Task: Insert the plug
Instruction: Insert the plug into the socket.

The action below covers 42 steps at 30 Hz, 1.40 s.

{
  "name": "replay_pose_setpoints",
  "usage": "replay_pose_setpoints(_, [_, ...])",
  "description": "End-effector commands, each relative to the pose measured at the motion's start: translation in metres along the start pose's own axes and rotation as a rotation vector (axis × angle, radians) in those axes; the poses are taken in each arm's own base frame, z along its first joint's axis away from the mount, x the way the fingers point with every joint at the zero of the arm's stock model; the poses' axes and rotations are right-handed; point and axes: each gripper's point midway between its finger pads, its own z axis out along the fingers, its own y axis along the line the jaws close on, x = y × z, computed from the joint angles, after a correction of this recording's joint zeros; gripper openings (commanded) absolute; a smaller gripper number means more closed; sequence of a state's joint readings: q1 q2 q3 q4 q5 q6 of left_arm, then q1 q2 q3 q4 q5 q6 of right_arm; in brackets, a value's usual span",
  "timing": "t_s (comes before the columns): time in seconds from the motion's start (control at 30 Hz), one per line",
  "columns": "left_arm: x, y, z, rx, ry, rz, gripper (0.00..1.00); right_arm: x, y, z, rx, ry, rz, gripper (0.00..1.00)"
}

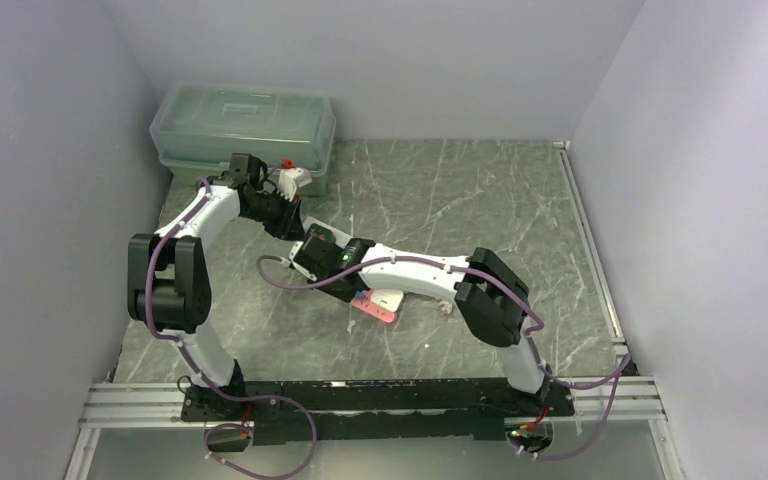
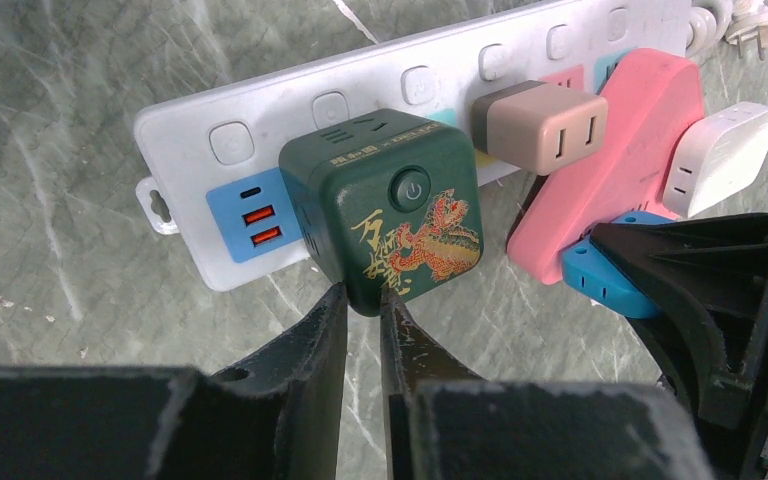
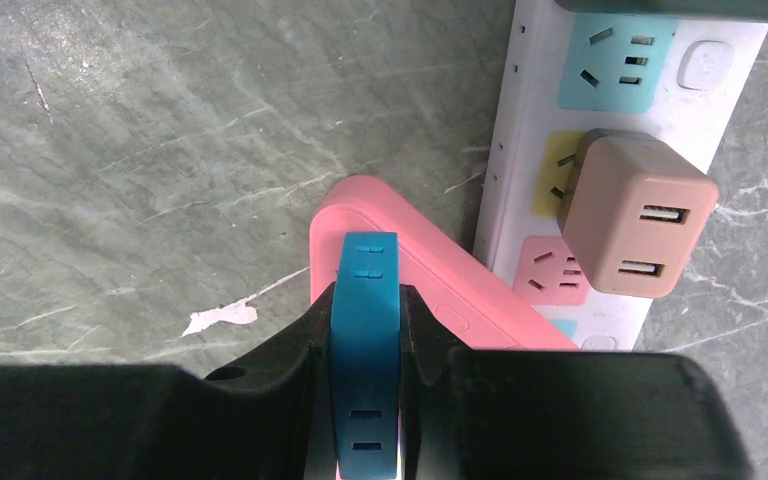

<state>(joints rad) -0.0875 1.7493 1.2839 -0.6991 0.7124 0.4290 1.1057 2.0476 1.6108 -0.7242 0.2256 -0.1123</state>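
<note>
Top external view shows a big grey-green worktop [image 1: 440, 200] with a see-through plastic box [image 1: 243, 125] at the back left corner. Both arms reach in over the middle. A long white power strip [image 2: 290, 110] lies flat on the worktop. A pink block [image 2: 630, 150] lies partly on top of the strip near one end. A dark green cube [image 2: 385, 205] with a gold and red dragon on it sits plugged into the strip. Next to it a small tan charger [image 2: 545, 125] is plugged in too. A white charger [image 2: 720, 160] sticks out from the pink block. The right gripper [image 3: 365, 300] is clenched on the blue plug [image 3: 365, 330], which sits on the face of the pink block, just beside the strip. The left gripper [image 2: 362, 300] has its tips almost together at the green cube's bottom corner; I cannot tell if it pinches it.
</note>
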Motion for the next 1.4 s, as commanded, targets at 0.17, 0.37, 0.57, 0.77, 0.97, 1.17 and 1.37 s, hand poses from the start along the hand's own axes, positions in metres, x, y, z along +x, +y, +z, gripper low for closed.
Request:
replay_pose_setpoints(0.17, [0.014, -0.007, 0.002, 0.025, 0.044, 0.002, 0.2, 0.056, 0.002, 0.026, -0.012, 0.163, -0.006, 0.0])
replay_pose_setpoints(0.37, [0.011, -0.006, -0.002, 0.014, 0.04, 0.001, 0.2, 0.034, -0.005, 0.016, 0.009, 0.101, 0.016, 0.21])
replay_pose_setpoints(0.57, [0.009, -0.004, -0.009, 0.007, 0.03, -0.009, 0.2, -0.005, -0.021, -0.009, 0.048, -0.011, 0.048, 0.58])
replay_pose_setpoints(0.77, [0.004, -0.006, -0.022, -0.015, 0.023, -0.004, 0.21, -0.036, -0.035, -0.043, 0.08, -0.12, 0.086, 0.85])
replay_pose_setpoints(0.97, [-0.008, -0.01, -0.045, -0.059, 0.011, 0.001, 0.4, -0.065, -0.05, -0.095, 0.089, -0.248, 0.118, 1.0])
replay_pose_setpoints(1.17, [-0.023, -0.012, -0.085, -0.151, -0.056, -0.001, 0.86, -0.058, -0.079, -0.136, 0.141, -0.361, 0.212, 1.0])
replay_pose_setpoints(1.37, [-0.029, 0.005, -0.128, -0.297, -0.165, -0.044, 1.0, -0.003, -0.17, -0.155, 0.234, -0.515, 0.579, 1.0])
